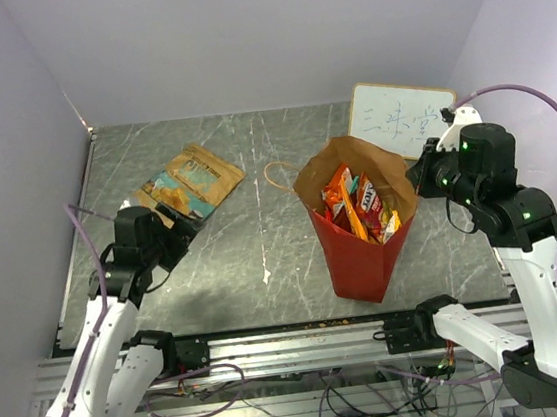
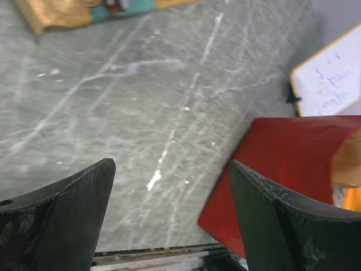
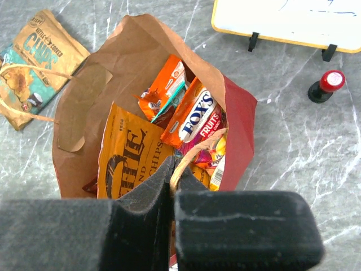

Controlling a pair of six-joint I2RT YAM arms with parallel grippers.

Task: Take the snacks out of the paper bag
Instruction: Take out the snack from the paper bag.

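The paper bag (image 1: pixel 362 249), red outside and brown inside, stands upright at the table's middle right. Inside it are snacks: an orange Fox's pack (image 3: pixel 194 116), a yellow chips bag (image 3: pixel 130 152) and smaller orange packets (image 3: pixel 163 90). A tan and teal chips packet (image 1: pixel 190 183) lies flat on the table at the back left. My right gripper (image 3: pixel 174 169) is shut on the bag's cord handle (image 3: pixel 198 148) at its right rim (image 1: pixel 412 188). My left gripper (image 2: pixel 171 166) is open and holds nothing. It hovers over bare table, just in front of the tan packet (image 2: pixel 84 11) and left of the bag (image 2: pixel 282 164).
A white writing board (image 1: pixel 401 119) stands at the back right behind the bag. A small red-capped object (image 3: pixel 327 84) sits on the table beside the board. The bag's other cord handle (image 1: pixel 273 174) hangs over its left side. The table's metal front edge (image 2: pixel 158 254) lies just below my left fingers.
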